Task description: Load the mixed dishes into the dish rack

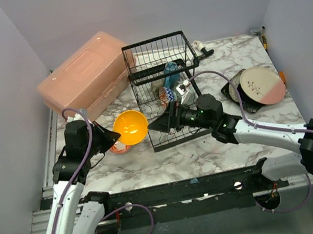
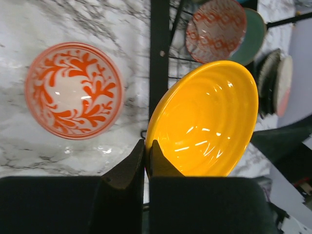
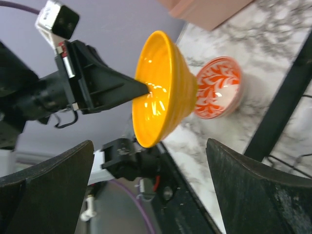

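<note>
Left gripper [image 2: 145,163] clamps yellow bowl [image 2: 207,122] (red-patterned bowl [image 2: 74,90] near); right gripper [image 1: 159,124] agape at rack [image 1: 152,41].

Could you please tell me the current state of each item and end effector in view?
yellow bowl, lifted off the table, tilted, gripped at its rim.
left end effector, shut on the yellow bowl's rim.
right end effector, open, empty, facing the bowl.
red-patterned bowl, upright on the table, unloaded.
dish rack, partly loaded.
pink-cream plate, lying outside the rack, unloaded.
salmon-pink box, lid shut.
</note>
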Controlling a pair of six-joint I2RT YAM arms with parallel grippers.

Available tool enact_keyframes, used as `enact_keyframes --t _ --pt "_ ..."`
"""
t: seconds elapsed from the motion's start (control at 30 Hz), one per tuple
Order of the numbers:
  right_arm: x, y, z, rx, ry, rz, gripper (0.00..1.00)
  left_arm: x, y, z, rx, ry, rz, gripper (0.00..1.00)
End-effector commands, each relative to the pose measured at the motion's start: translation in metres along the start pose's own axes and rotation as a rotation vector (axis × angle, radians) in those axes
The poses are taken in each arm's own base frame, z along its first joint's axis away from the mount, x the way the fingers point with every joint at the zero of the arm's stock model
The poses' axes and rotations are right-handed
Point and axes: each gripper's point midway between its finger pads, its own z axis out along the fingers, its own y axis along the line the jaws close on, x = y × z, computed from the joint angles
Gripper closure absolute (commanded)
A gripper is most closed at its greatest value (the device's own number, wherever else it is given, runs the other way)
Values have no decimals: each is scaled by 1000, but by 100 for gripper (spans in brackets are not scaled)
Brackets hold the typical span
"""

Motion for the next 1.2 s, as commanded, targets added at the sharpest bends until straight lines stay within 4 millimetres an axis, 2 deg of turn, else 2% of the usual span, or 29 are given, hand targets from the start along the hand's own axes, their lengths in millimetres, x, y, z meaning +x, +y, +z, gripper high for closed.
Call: enact_keyframes --t 0.0,0.13,0.33,0.57,0.83,0.93,1.03,1.07,1.13,1.17 --pt "8 45 -2 -264 38 139 1 5 -63 -17 301 86 -61 100" --pt "8 42 -1 -266 25 173 0 7 -86 -24 421 129 -102 100" --pt "1 40 -4 -253 -24 180 1 13 -94 -27 482 171 -124 100" --pt "-8 45 -2 -250 -44 177 1 21 -90 -21 490 205 -141 100" --pt "-9 41 2 -219 -45 169 17 21 -82 -16 452 185 -106 100" --pt "-7 42 2 -232 -37 188 32 21 -81 -14 451 186 -103 100" --pt "-7 46 2 -252 -31 202 56 22 -80 -12 441 194 -100 100" --pt "-7 46 3 -254 -29 202 65 22 -79 -10 433 194 -95 100" --pt "-7 47 3 -256 -30 205 93 22 -76 -9 410 197 -83 100" --pt "-8 44 3 -242 -35 210 100 21 -75 -9 398 195 -71 88"
